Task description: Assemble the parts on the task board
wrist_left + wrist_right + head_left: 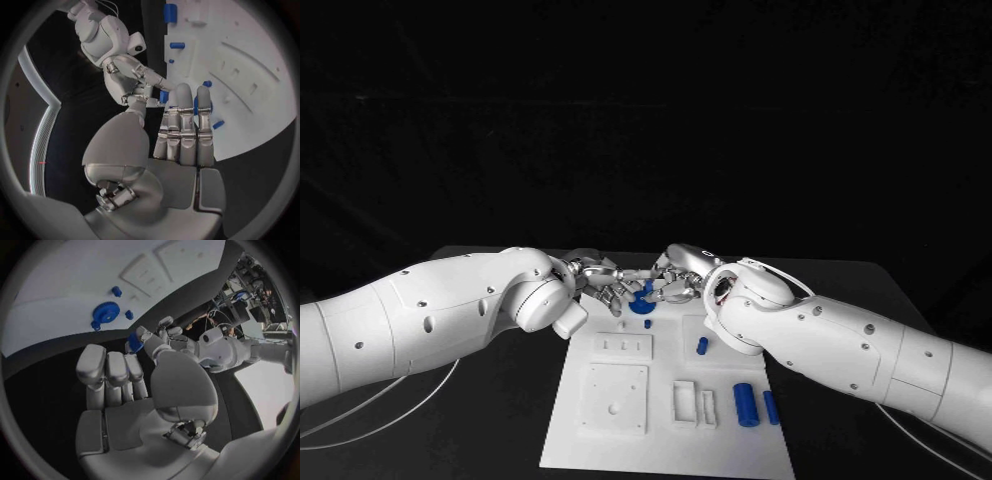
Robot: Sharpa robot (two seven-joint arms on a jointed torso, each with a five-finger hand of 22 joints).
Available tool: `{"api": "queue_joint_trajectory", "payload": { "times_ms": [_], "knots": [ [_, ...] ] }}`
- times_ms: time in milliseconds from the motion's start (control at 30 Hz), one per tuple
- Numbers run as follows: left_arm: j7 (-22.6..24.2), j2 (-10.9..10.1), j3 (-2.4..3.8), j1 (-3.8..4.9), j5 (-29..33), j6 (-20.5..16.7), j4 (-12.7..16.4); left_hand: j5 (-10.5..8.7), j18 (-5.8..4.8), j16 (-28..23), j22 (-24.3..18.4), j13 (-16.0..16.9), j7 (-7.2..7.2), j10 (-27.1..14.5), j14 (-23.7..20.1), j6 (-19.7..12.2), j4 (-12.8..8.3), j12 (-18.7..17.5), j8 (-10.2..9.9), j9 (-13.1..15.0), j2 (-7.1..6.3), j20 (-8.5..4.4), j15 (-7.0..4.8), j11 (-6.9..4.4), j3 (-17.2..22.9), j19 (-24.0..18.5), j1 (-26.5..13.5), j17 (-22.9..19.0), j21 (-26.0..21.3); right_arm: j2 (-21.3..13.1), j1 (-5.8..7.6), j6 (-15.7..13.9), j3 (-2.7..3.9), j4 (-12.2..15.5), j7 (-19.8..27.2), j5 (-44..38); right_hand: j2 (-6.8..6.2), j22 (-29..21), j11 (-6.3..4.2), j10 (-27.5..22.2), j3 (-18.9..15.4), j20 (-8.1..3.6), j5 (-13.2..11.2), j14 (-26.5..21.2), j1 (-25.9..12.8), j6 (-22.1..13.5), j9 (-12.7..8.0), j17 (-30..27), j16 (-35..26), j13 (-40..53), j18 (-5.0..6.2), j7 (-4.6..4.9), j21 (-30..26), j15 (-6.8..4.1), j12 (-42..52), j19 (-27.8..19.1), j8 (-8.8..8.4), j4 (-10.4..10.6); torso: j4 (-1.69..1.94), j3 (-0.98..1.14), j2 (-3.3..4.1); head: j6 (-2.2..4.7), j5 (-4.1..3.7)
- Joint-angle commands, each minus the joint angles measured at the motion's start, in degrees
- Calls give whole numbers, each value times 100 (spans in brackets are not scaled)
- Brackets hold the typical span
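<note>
While our left hand [145,338] pinches a small blue part [134,342] above the far end of the task board [661,420], beside the blue gear [105,313], it could slip (our right hand [119,375] holds a blue part between thumb and fingers).

Task board [606,440]: matt white plastic, smooth, with shallow moulded recesses. Parts: smooth blue plastic with a slight sheen, seen in the toothed gear [105,313] and the cylinders [746,404]. Left hand [181,127] and right hand [115,372]: brushed silver metal, satin finish. Arms [444,315]: glossy white plastic shells. Table [488,440]: matt black surface.
</note>
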Motion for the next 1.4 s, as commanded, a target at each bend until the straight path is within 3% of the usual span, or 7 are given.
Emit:
{"api": "queue_joint_trajectory", "payload": {
  "times_ms": [33, 400, 833, 1033, 1133, 1233, 1400],
  "knots": [
    [-146, 36, 3, 20, -151, 16, 6, -24, 3, 18, 8, 0, -7, -7, 11, -35, 39, -26, -32, -6, -68, 7, 32, 47, -10, 46, 4, -12, -20, 16, 5, 106, -8, 50, -84, -109, -11, 711, -40, -16, 12, -43, 21, 1, 14, 323, 6, 1, -20, -6, -11, -109, -24, -43, -17, 204, 14, 6, 8, 4, 5, -9, -6],
    [-361, 53, 3, 19, -343, 53, 16, -22, 2, 44, 19, 2, -24, 11, 16, 26, 31, -23, -26, -2, -60, 2, 25, 36, -6, 50, 33, -17, -14, 21, 6, 116, -23, 155, -100, -111, -6, 710, -43, -9, -11, -47, 31, -1, 15, 326, 6, -5, -29, -1, -12, -112, -38, -46, -10, 207, 14, 23, 6, -1, 10, -41, -7],
    [-482, 85, 2, 18, -399, 191, 16, -7, -9, 122, 44, 1, -53, 63, 23, 116, -98, -23, -27, -1, 40, -20, 4, 11, -36, 63, 90, 7, 6, 54, 6, 181, -25, 181, -99, -115, -4, 710, -43, -8, -14, -47, 30, -1, 15, 326, 6, -6, -31, -1, -13, -113, -38, -46, -10, 208, 14, 26, 0, -5, 1, -82, -14],
    [-512, 91, 1, 18, -388, 239, 15, 77, -13, 144, 63, -6, -57, 61, 10, 127, -280, -26, -30, -4, 263, -24, 0, 5, -113, 55, 179, 3, 10, 59, 8, 214, -25, 174, -103, -125, 4, 711, -45, -7, -22, -47, 27, -1, 16, 327, 6, -9, -35, -1, -14, -114, -39, -47, -10, 210, 13, 33, 5, -9, 3, -76, -18],
    [-530, 92, 1, 18, -367, 268, 9, 309, -12, 145, 66, -11, -61, 56, 10, 117, -371, -26, -30, -5, 346, -26, -3, -1, -127, 53, 259, -1, 8, 62, 9, 201, -26, 177, -103, -129, 5, 710, -44, -8, -27, -48, 37, 0, 17, 327, 6, -9, -35, 0, -14, -114, -46, -47, -9, 210, 13, 30, 2, -11, 3, -74, -8],
    [-541, 97, 1, 18, -351, 270, 3, 328, -15, 157, 76, -13, -71, 59, 9, 136, -446, -26, -27, -3, 438, -28, -6, -6, -232, 51, 264, -1, 5, 65, 9, 206, -26, 177, -106, -139, 5, 709, -44, -8, -29, -49, 42, 0, 18, 327, 6, -9, -35, 1, -14, -114, -49, -48, -9, 210, 14, 28, 1, -10, 1, -86, -22],
    [-556, 106, 1, 17, -331, 250, -2, 342, -17, 159, 79, -14, -71, 58, 8, 133, -451, -26, -31, -5, 477, -30, -7, -7, -229, 51, 276, -2, 6, 68, 9, 242, -30, 190, -110, -154, 5, 708, -45, -8, -34, -49, 46, 0, 15, 335, 7, -9, -36, 2, -13, -117, -57, -48, -9, 210, 15, 30, -5, -7, 3, -75, -13]
  ]
}}
